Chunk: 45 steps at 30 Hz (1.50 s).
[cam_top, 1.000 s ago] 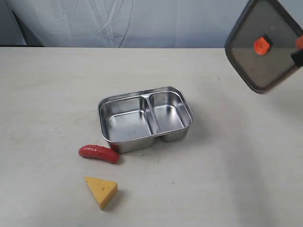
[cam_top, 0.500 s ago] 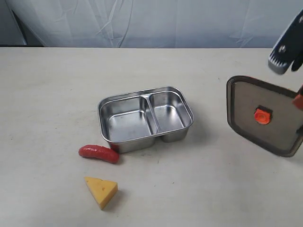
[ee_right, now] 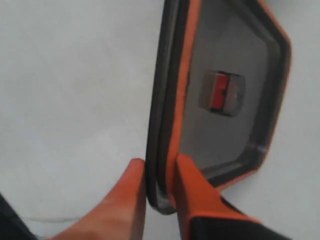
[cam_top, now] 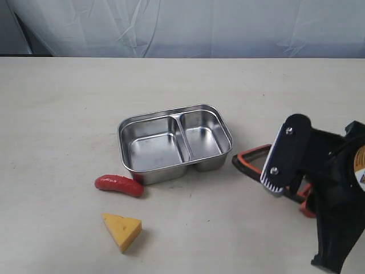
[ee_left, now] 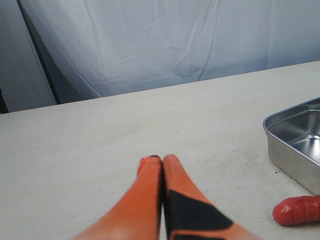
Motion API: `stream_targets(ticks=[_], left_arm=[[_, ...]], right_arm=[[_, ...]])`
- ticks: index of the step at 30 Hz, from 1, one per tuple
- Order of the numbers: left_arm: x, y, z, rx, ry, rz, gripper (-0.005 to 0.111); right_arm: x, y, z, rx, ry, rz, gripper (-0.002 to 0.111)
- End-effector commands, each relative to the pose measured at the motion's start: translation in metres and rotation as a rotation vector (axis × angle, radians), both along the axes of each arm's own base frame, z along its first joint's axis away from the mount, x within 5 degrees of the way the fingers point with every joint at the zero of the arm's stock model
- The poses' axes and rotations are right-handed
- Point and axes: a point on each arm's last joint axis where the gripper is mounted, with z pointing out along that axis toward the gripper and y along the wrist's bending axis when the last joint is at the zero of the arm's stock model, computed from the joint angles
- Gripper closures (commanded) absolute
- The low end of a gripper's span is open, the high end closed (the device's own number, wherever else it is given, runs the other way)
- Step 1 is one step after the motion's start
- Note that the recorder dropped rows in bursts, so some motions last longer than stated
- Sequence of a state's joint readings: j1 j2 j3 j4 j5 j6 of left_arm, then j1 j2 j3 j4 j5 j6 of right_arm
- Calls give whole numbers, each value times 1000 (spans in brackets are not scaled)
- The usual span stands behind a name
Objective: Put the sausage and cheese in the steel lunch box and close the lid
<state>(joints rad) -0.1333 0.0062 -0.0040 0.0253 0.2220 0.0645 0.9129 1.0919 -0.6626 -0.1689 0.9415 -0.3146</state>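
Note:
The steel lunch box (cam_top: 122, 130) stands open at the table's middle, and both compartments hold nothing. In front of its left corner lies the red sausage (cam_top: 118, 185); the yellow cheese (cam_top: 122, 230) is nearer still. My right gripper (ee_right: 159, 165) is shut on the edge of the dark lid (ee_right: 225, 50), whose orange rim and valve tab (ee_right: 222, 92) show. The lid (cam_top: 251, 160) is held above the table beside the box's right end, mostly hidden behind the right arm. My left gripper (ee_left: 156, 159) is shut on nothing, above bare table left of the box (ee_left: 295, 135) and sausage (ee_left: 299, 210).
The black right arm (cam_top: 328, 188) fills the exterior view's lower right corner. A white cloth backdrop (cam_top: 182, 25) hangs behind the table's far edge. The left arm is out of the exterior view.
The right gripper has brought the lid down from high at the upper right to a lower place above the table, just right of the box. Box, sausage and cheese have not moved.

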Motion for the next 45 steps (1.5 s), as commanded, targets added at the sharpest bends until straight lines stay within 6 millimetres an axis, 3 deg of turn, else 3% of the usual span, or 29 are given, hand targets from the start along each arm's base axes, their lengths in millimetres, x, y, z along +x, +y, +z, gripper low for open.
stream_targets(ticks=[1, 9, 16, 19, 23, 30, 41, 43, 45], left_arm=[[0, 0, 0, -3, -18, -9, 107], [0, 0, 0, -3, -18, -9, 107], [0, 0, 0, -3, -18, -9, 107], [0, 0, 0, -3, -18, -9, 107], [0, 0, 0, -3, -18, -9, 107], [0, 0, 0, -3, -18, -9, 107], [0, -1, 1, -4, -22, -9, 107], [0, -1, 8, -14, -96, -12, 107], [0, -1, 19, -175, -202, -12, 107]], right_arm=[[-17, 12, -10, 80, 91, 11, 109], [-17, 26, -21, 119, 161, -16, 106], [-14, 32, -24, 156, 159, -38, 72], [-10, 37, -17, 276, 126, -138, 79], [-6, 43, -3, 472, 86, -262, 108], [-2, 48, 8, 633, 57, -327, 108], [-1, 51, 12, 695, 67, -348, 108], [-1, 51, 12, 701, 66, -349, 108], [-1, 51, 12, 704, 70, -357, 108]])
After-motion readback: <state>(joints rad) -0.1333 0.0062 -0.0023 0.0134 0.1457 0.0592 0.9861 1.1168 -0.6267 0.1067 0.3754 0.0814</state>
